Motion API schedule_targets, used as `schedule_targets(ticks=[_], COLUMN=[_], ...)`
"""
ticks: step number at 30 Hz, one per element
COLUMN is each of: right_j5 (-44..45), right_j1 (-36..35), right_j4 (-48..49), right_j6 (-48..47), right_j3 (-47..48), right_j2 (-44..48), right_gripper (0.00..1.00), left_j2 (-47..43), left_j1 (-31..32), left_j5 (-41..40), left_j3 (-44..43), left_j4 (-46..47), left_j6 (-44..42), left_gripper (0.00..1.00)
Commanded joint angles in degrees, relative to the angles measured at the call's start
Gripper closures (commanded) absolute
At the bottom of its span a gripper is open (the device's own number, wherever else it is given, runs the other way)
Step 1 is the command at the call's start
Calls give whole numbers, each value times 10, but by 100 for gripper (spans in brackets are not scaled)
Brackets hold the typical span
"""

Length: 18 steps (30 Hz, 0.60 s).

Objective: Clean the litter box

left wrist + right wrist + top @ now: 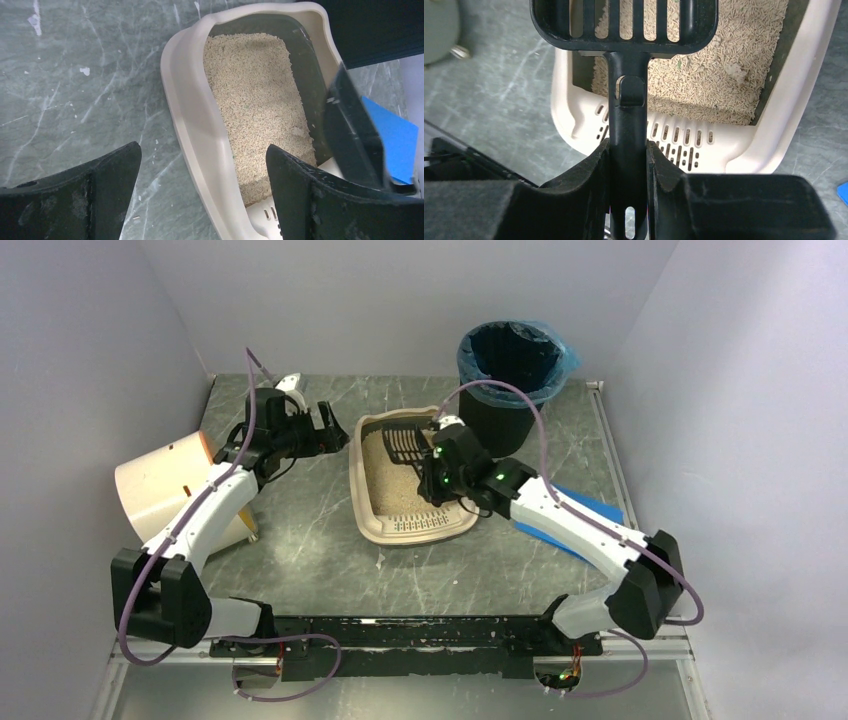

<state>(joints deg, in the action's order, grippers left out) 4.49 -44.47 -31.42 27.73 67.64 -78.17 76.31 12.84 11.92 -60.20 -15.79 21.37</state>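
The scoop (627,120) runs off the top edge ahead of the right pincer (628,150), slotted head clipped; the litter box (566,110) is cut off there too.

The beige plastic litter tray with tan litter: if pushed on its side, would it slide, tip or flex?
Probably slides rather than tips: the beige plastic litter tray is low, wide and flat on the smooth grey marbled tabletop. The tan litter pellets filling it likely add weight. Its thin rim may flex slightly.
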Motion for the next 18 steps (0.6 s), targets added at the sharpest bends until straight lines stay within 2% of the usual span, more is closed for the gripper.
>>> schedule_targets(ticks=[1,12,18], right_j5=[94,131,128], right_j1=[-27,-30,-30], right_j4=[-6,18,9], right_j6=[-16,-13,-14], right_j3=[-10,-4,10], right_j2=[-41,-127,-159], right_gripper=[100,97,90], left_j2=[-24,-27,-21], left_j1=[-3,-3,-3], left_j5=[-30,-27,-20], left_j3=[3,2,-2], left_j4=[8,7,4], left_j6=[-13,-16,-17], left_gripper=[1,1,1])
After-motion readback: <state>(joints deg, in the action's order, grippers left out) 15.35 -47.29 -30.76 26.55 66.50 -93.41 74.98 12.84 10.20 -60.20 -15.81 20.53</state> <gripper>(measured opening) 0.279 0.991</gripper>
